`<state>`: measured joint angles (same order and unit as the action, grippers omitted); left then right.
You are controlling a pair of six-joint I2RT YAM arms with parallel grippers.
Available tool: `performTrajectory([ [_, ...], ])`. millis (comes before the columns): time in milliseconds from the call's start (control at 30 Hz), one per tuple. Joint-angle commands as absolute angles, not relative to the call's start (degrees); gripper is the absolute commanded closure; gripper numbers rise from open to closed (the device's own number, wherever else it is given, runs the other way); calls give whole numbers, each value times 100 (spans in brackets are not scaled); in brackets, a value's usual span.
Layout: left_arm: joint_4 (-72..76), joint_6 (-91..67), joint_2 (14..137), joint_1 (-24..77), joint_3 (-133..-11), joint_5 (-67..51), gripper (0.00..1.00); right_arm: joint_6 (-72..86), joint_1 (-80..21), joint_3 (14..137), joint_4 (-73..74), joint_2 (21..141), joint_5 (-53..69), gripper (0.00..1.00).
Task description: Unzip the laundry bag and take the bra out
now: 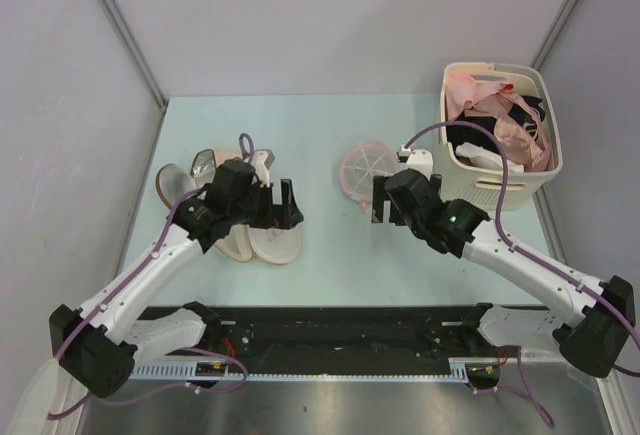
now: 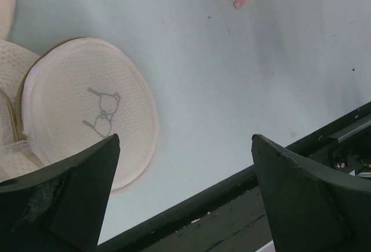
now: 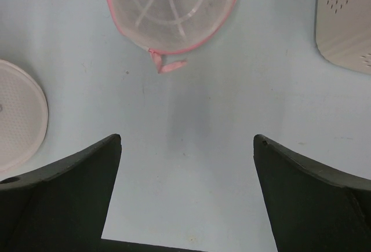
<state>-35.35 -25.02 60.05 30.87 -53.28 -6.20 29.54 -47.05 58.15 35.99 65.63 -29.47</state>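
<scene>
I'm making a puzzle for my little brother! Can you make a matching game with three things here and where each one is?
Things:
1. round white mesh laundry bag with pink zip rim
2. cream slotted plastic basket
3. white round mesh laundry bag with a little grey drawing

Places:
A. on the left, beside the left gripper
B. far right, holding pink garments
C. in the middle, ahead of the right gripper

Pairs: 1-C, 2-B, 3-A.

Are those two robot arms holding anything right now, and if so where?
Nothing is held: the left tool and the right tool are both open and empty.
</scene>
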Motion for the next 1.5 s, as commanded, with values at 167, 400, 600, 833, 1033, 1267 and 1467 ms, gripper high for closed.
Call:
performTrajectory([
  [167,-3375,-2548,6056,3111,-5546,-922,0,2804,-4081,4723,1585,6391,-2472,0],
  [400,-3366,-2575,6143,3103,-5599,-1020,0,3567,-3288,3859,-411,6897,-2065,0],
  [600,-3498,-2575,6109,3103,-5678,-1002,0,4297,-3129,3771,-1607,8031,-2083,0],
  [833,-3656,-2540,5898,3111,-5564,-897,0,4816,-2997,4034,-2521,9245,-1757,1],
  [1033,-3761,-2540,5731,3103,-5537,-826,0,4800,-3382,4131,-2734,9282,-2073,90],
  [1267,-3525,-2619,5853,3103,-5370,-957,0,4684,-4130,4131,-1478,8122,-2715,100],
  [1467,-3007,-3119,6187,3103,-5010,-1484,0,4378,-4623,3359,-992,6726,-2244,100],
])
